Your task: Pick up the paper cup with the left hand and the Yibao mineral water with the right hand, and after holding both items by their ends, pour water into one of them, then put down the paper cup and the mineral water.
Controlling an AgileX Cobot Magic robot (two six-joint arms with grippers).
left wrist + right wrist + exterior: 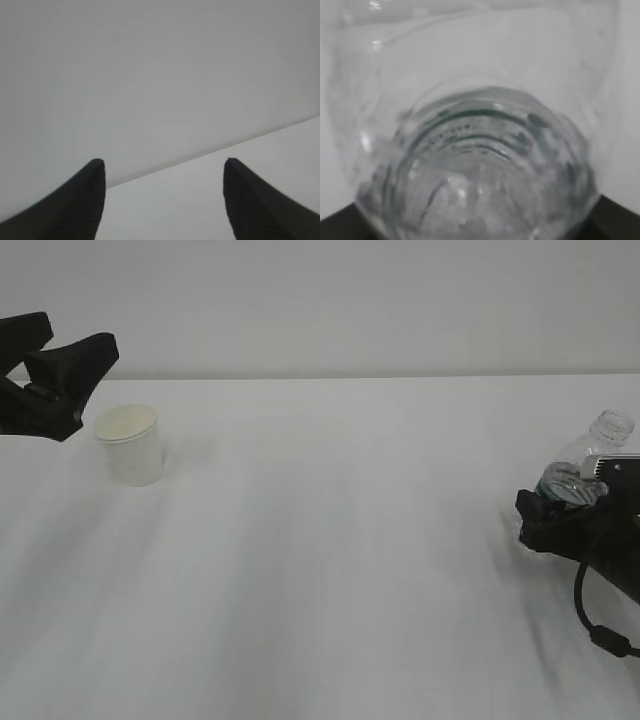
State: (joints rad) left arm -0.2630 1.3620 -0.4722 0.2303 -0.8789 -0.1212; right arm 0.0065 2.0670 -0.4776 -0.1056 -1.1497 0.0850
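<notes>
Left hand (85, 360) fingers spread, empty, just left of paper cup (130, 445). Right hand (560, 515) fingers around bottle (590, 455), grip unconfirmed. Risk: loose hold, bottle slips or tips.

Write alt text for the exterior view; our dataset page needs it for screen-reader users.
A white paper cup stands upright at the left of a white table, with a black end effector open just beside it. At the right edge, another black end effector is around a clear capless water bottle.
</notes>
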